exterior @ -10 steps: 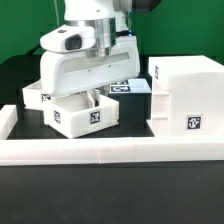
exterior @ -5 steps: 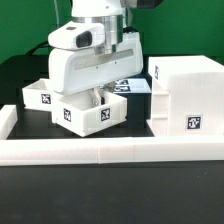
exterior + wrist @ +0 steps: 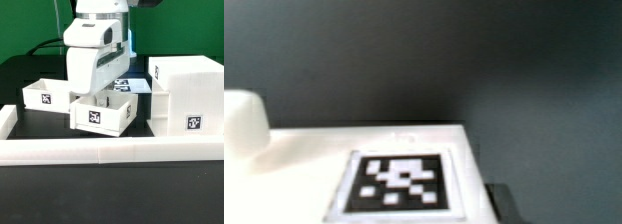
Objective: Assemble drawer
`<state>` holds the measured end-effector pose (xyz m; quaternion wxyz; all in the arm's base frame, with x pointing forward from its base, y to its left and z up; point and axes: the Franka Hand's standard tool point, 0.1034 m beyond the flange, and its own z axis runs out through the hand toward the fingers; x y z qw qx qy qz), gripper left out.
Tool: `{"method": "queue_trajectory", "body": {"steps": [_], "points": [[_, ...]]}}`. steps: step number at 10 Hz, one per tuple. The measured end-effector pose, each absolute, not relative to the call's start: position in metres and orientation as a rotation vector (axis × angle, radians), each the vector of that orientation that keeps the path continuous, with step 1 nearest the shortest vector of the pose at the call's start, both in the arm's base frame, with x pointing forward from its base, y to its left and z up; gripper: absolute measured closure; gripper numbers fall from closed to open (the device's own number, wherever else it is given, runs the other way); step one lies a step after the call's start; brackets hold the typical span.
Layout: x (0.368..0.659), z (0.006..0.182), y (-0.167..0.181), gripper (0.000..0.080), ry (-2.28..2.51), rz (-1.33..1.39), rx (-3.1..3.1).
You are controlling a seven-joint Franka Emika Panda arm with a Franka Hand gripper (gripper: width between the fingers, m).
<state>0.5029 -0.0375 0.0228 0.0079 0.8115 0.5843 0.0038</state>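
The white housing (image 3: pixel 185 98) of the drawer stands at the exterior view's right, tags on its front and side. One open-top tray (image 3: pixel 103 116) with a front tag sits just left of it. My gripper (image 3: pixel 100 99) reaches down into this tray from above and is shut on its wall. The second tray (image 3: pixel 44 97) rests further left, behind. The wrist view shows a white tagged surface (image 3: pixel 399 183) and a rounded white part (image 3: pixel 242 125) over the dark table; my fingers do not show clearly there.
A long low white rail (image 3: pixel 110 151) runs along the front, with a raised end at the exterior view's left (image 3: pixel 6 122). The marker board (image 3: pixel 130 86) lies flat behind the held tray. The table top is black.
My gripper has moved toward the exterior view's right with the tray in it. The tray now lies close to the housing. The second tray and the housing have stayed put.
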Motion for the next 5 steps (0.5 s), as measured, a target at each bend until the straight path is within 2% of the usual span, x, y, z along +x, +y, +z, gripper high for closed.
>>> {"method": "queue_trajectory", "body": {"steps": [5], "points": [[0.5083, 0.0209, -0.041, 0.0757, 2.021, 0.006, 2.378]]}}
